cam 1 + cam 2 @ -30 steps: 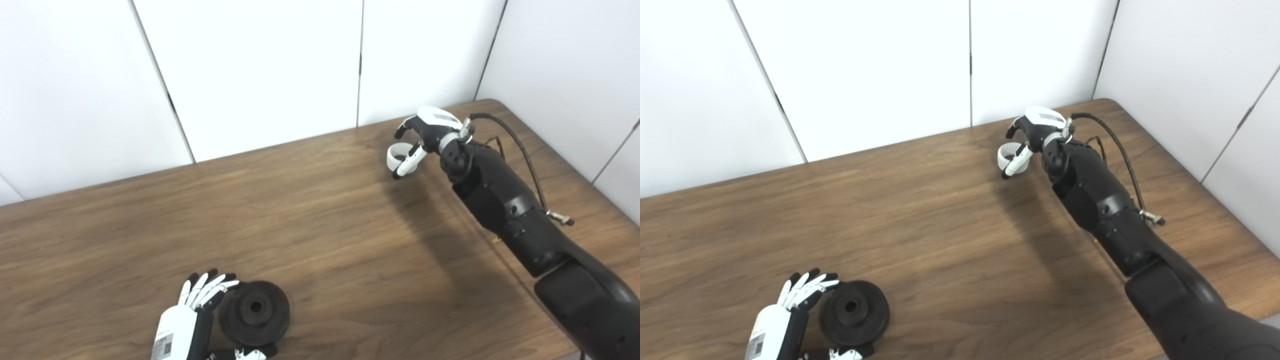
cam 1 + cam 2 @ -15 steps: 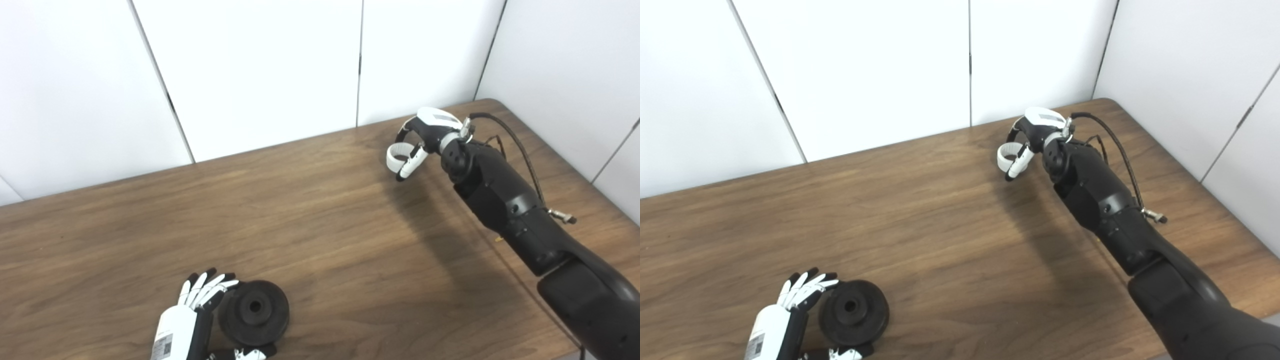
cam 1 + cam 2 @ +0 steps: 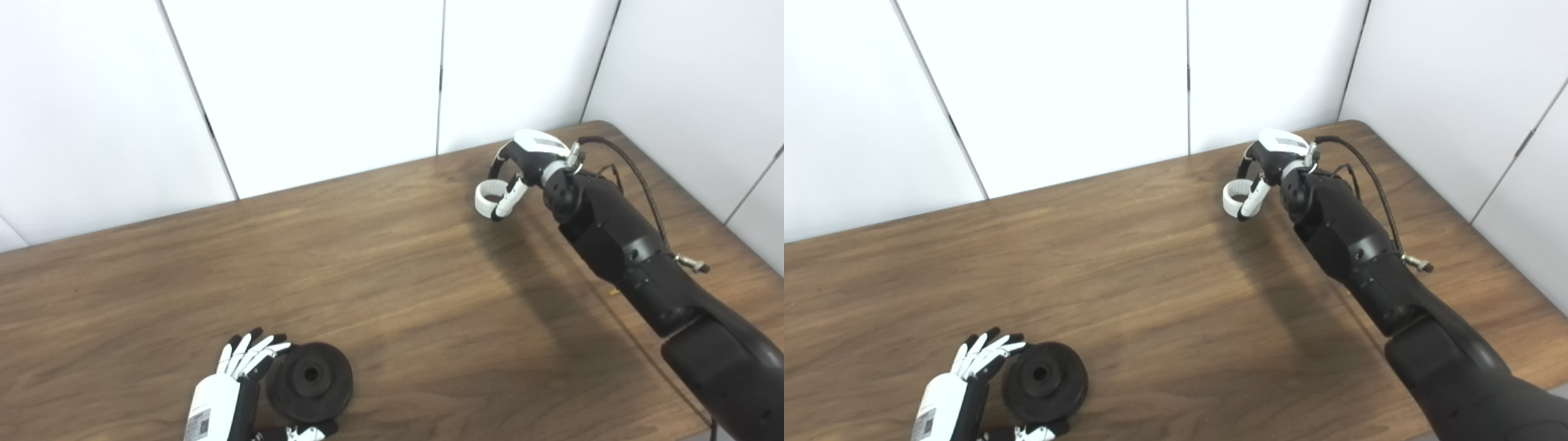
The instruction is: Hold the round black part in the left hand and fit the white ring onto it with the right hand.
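Right hand (image 3: pixel 520 168): curled around the white ring (image 3: pixel 489 198), pinching it between fingers and thumb on the far right part of the bench (image 3: pixel 392 257).
White ring: appears thin, rigid and light; judged smooth and liable to slip or tilt in a pinch. Best held across its outer wall, leaving the bore free.
Left hand (image 3: pixel 236 383): at the near left edge, cupped against the round black part (image 3: pixel 311 381); fingers spread along its left rim, thumb below it. A firm clasp cannot be confirmed.
Round black part: stands tilted on the bench, flat face with centre hole towards the camera. Judged dense, stiff and matte, so fairly grippy; hold by the outer rim, keeping the face clear.
Separation: ring and part lie well apart.
Stage: ring gripped, not yet lifted; fitting not yet begun.
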Robot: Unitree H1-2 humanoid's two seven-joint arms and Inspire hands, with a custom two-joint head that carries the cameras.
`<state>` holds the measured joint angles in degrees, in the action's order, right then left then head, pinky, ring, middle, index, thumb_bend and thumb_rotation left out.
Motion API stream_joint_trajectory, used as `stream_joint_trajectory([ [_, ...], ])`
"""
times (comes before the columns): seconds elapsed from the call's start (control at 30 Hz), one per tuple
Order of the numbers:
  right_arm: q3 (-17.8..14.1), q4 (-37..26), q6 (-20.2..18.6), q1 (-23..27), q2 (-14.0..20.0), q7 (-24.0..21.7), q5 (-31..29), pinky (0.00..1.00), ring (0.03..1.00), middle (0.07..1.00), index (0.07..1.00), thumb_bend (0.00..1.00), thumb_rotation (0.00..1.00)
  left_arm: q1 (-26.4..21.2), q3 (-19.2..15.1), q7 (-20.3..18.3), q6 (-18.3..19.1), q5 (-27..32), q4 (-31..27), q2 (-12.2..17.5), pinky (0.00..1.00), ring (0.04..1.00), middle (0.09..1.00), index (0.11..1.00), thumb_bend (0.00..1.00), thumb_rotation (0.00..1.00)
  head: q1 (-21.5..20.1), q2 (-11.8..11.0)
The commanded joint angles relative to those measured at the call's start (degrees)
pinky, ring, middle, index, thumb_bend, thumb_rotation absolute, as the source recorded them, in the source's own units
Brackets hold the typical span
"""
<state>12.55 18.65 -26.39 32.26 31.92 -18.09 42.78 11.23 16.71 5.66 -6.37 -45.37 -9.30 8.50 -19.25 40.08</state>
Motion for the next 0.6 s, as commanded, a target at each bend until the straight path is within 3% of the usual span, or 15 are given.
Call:
stream_joint_trajectory([
  [0.0, -0.3, -1.0, 0.7, 2.9, 1.8, 1.6, 0.1, 0.82, 0.922, 0.86, 0.618, 0.88, 0.13, 4.0, 0.7, -1.3, 2.7, -0.3, 3.9, 0.5, 1.0, 0.945, 0.841, 0.489, 0.52, 0.07, 0.0, 0.0],
  [0.57, 0.1, -1.8, 0.2, 2.2, 2.5, 0.6, -0.6, 0.81, 0.92, 0.862, 0.617, 0.88, 0.13, 4.0, 0.8, -1.1, 2.4, -0.2, 3.6, 0.5, 1.0, 0.938, 0.837, 0.489, 0.52, 0.07, 0.0, 0.7],
])
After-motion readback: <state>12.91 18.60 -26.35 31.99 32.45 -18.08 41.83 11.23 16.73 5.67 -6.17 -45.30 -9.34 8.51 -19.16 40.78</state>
